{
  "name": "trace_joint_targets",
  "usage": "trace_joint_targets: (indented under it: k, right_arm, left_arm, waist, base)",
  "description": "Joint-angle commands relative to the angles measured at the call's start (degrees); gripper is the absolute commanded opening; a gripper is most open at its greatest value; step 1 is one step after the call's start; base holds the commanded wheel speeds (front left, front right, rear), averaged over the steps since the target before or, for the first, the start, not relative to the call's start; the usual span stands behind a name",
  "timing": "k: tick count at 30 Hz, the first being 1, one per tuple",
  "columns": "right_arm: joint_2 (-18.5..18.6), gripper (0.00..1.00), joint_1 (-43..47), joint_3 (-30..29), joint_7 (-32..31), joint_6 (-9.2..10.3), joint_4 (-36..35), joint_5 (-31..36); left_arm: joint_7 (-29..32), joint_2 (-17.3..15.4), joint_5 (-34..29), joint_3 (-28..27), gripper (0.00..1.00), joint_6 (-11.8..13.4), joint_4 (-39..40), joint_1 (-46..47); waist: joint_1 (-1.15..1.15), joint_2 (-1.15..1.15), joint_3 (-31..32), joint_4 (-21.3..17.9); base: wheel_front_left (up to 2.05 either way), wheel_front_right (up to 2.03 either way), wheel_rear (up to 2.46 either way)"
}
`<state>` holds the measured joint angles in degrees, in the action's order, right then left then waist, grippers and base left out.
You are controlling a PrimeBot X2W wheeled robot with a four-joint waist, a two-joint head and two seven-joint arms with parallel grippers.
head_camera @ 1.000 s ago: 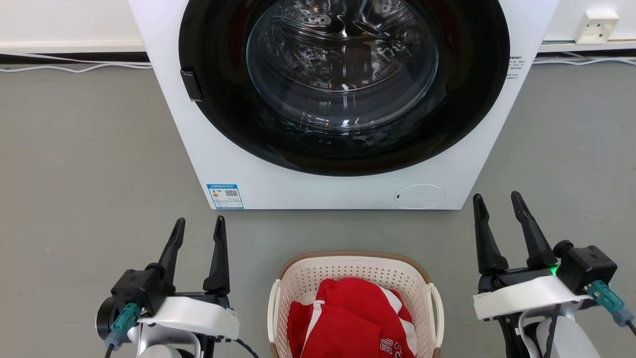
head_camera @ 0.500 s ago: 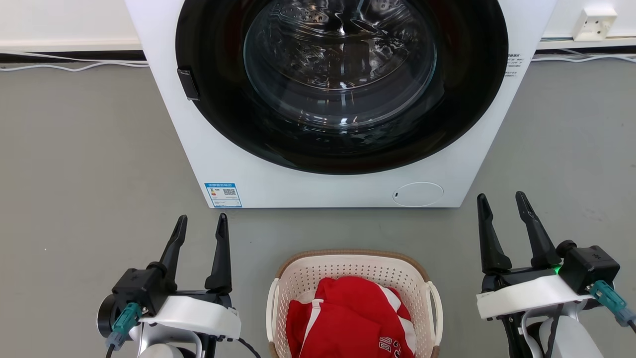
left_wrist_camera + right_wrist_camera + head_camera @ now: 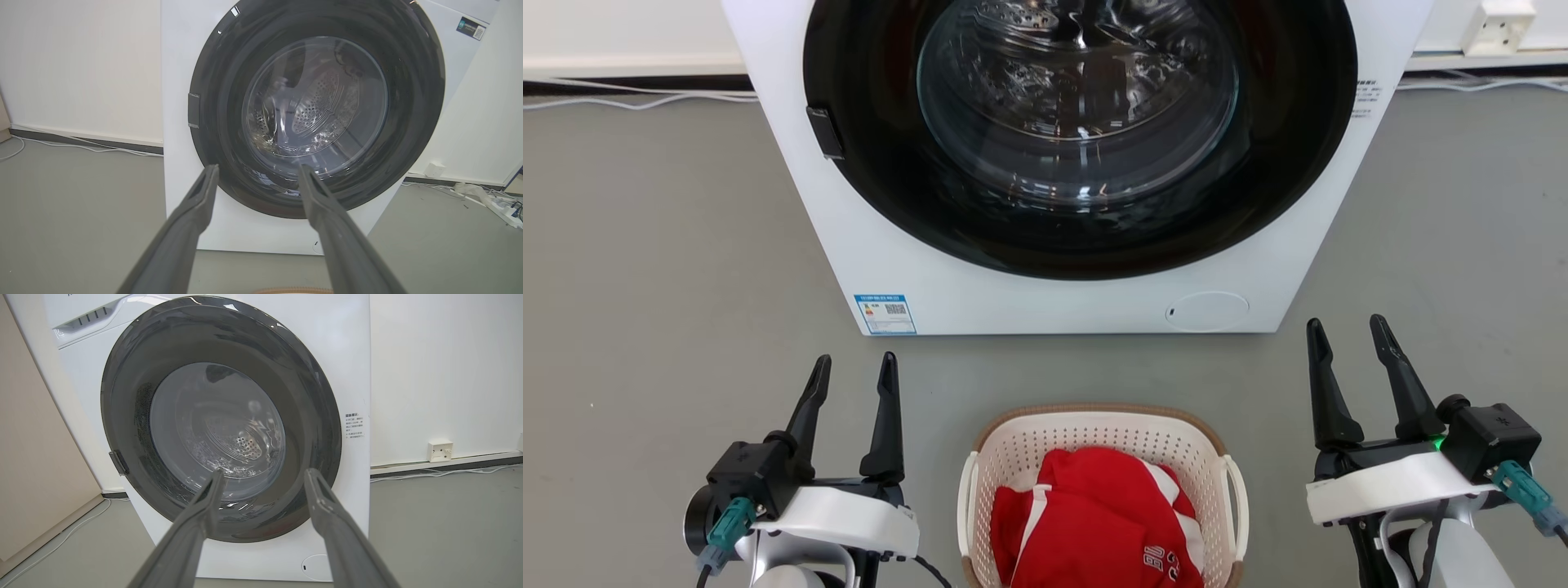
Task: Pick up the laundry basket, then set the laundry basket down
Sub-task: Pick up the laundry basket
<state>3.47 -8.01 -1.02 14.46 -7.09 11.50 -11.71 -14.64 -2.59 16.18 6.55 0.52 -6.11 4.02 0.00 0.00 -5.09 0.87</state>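
So the left gripper (image 3: 855,360) is parked low on the left, fingers spread wide with nothing between them, aimed at the washing machine (image 3: 1045,306). It's well apart from the basket's left loop handle (image 3: 965,506).

The laundry basket (image 3: 1094,410) sits on the grey floor dead centre between the two arms, just in front of the machine's closed door (image 3: 1078,98), with a red and white garment (image 3: 1094,531) heaped inside. My guess is that spot is deliberate: one handle per arm, so a two-handed lift stays level and the clothes don't slide.

Over on the right, the right gripper (image 3: 1345,323) mirrors the left. Its jaws are also spread and empty, and it's not near the right loop handle (image 3: 1239,502) either. So no grasp has started yet, I'd say.

Stuff I can't make out: the near end of the basket is cut off at the bottom of the head view, so I can't see how full it really is. The left wrist camera only catches a sliver of the brown rim (image 3: 292,290). There's white printing on the garment, too small to read. The machine's top is cropped off too.
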Motion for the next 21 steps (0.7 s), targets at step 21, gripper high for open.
trace_joint_targets:
  k: [21]
  right_arm:
    - [3.11,1.0,-6.26,-0.77,0.54,-0.4,4.19,-0.32]
  left_arm:
    - [-0.36,-0.29,3.48,2.18,1.0,-0.38,-4.32,10.61]
  waist:
    - [0.0,0.0,-15.57,-0.72]
  base:
    - [0.0,0.0,0.0]
